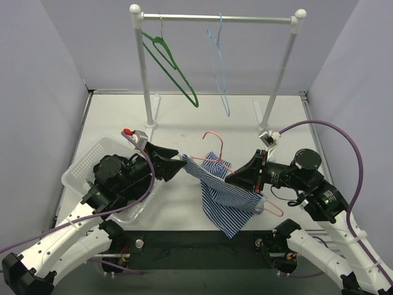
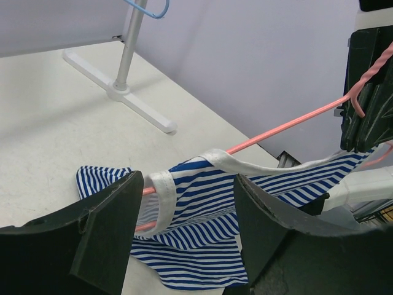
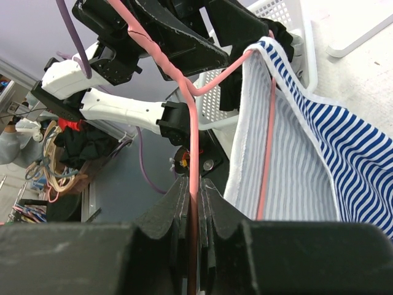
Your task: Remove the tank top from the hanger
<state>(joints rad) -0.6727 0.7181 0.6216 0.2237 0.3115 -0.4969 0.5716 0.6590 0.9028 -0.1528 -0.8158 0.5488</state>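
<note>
Top external view: my right hand is clamping the pink hanger carrying the striped tank top above the counter; my left hand is gaping wide around its strap.

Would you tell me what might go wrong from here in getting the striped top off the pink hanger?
The open left pincer straddles the white strap of the blue-and-white striped tank top, with the thin pink hanger inside it, so closing might pinch both. The right pincer grips only the hanger's thin shoulder arm, which could twist or slip under pulling.
</note>
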